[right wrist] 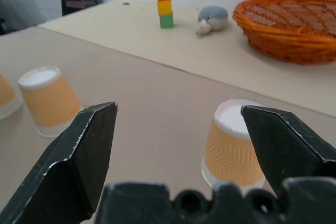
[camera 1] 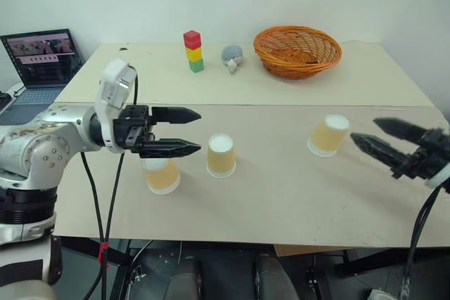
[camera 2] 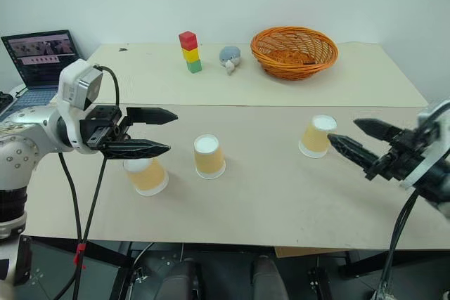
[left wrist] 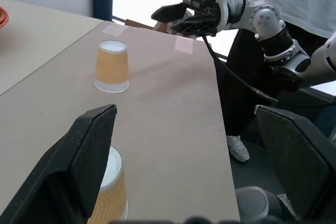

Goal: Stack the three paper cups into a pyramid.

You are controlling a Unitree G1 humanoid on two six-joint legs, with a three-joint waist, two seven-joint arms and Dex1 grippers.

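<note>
Three paper cups stand upside down and apart on the tan table: the left cup, the middle cup and the right cup. No pyramid stands. My left gripper hovers level just above the left cup, pointing toward the middle cup, jaws open and empty. My right gripper is at the table's right side, open and empty, its tips aimed at the right cup and a short way from it. In the right wrist view the right cup sits between the open fingers' line of sight.
At the back of the table stand an orange wicker basket, a grey plush toy and a red-yellow-green block tower. An open laptop sits off the table's left. The table's front edge runs well in front of the cups.
</note>
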